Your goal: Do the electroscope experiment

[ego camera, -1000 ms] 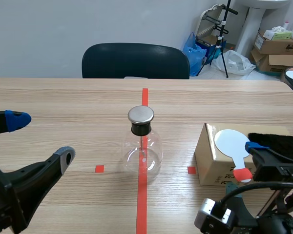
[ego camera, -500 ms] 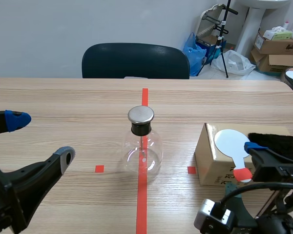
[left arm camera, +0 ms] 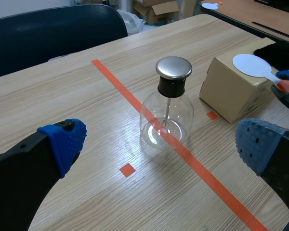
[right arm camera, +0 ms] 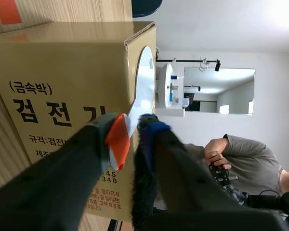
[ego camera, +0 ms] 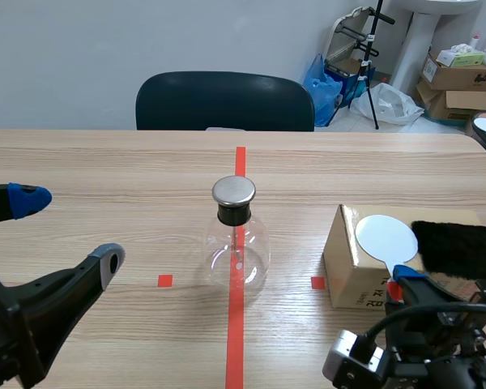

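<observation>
A glass electroscope flask (ego camera: 236, 243) with a metal cap stands on the red centre tape line. To its right sits a cardboard box (ego camera: 348, 267) with a white round paddle (ego camera: 386, 237) and a black fur cloth (ego camera: 455, 241) lying on top. My right gripper (ego camera: 401, 279) is at the box's near edge. In the right wrist view the right gripper (right arm camera: 130, 130) is shut on the paddle's red-taped handle end (right arm camera: 118, 139). My left gripper (ego camera: 65, 229) stands wide open left of the flask (left arm camera: 166, 115), holding nothing.
A dark chair (ego camera: 224, 101) stands behind the table's far edge. Cardboard boxes (ego camera: 462, 77) and bags lie on the floor at the back right. A person in a grey sleeve (right arm camera: 241, 149) shows in the right wrist view beyond the box.
The right gripper's fingers have come together on the paddle's red handle end, and its blue pad sits lower at the box edge. The left arm and flask have not moved.
</observation>
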